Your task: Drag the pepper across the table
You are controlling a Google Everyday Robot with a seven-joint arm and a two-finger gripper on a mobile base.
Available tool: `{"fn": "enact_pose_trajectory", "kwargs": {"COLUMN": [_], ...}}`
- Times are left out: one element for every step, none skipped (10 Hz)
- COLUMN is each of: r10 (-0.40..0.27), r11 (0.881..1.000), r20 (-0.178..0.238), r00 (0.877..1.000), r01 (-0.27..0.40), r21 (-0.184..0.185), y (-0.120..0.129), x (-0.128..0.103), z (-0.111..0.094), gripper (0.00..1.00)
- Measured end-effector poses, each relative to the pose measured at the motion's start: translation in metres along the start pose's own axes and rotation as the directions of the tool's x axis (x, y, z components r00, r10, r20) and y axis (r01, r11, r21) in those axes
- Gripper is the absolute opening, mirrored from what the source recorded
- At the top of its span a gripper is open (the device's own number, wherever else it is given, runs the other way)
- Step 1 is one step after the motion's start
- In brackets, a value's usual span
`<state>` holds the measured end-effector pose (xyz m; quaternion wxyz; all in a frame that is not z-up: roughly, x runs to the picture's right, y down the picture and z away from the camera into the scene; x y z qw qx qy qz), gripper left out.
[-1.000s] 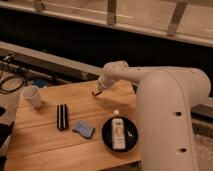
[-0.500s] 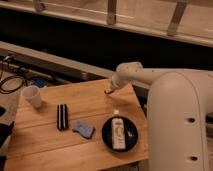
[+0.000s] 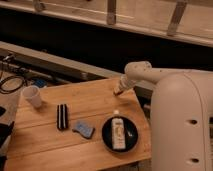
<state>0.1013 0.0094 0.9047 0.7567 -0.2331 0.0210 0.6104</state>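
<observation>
The table (image 3: 92, 100) is a light-brown wooden top of planks in the middle of the camera view. My gripper (image 3: 118, 92) is at the end of the white arm (image 3: 150, 75), low over the table's far right part, close to the back edge. A small dark spot at its tip may be the pepper (image 3: 116, 94); I cannot tell it apart from the gripper.
A white cup (image 3: 31, 96) stands at the table's left. A black ribbed object (image 3: 62, 116) and a blue pad (image 3: 83, 129) lie in the middle. A black plate (image 3: 129, 145) at the front right holds a pale bottle (image 3: 118, 132). Cables (image 3: 12, 82) lie to the left.
My gripper has slid to the right along the far part of the table, from near the middle of the back edge towards the right corner.
</observation>
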Motion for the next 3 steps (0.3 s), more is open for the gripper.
{"fn": "enact_pose_trajectory", "kwargs": {"r10": [0.025,0.051,0.047], "r11": [1.0,0.999,0.999], "r20": [-0.003,-0.006,-0.011], "r00": [1.0,0.999,0.999], "r01": [-0.025,-0.051,-0.047], "r21": [0.015,0.017,0.013], "y": [-0.0073,-0.0138,-0.0156], "x": [0.0037,0.0076,0.0106], "z": [-0.004,-0.0082,-0.0092], "gripper": [0.01,0.06,0.14]}}
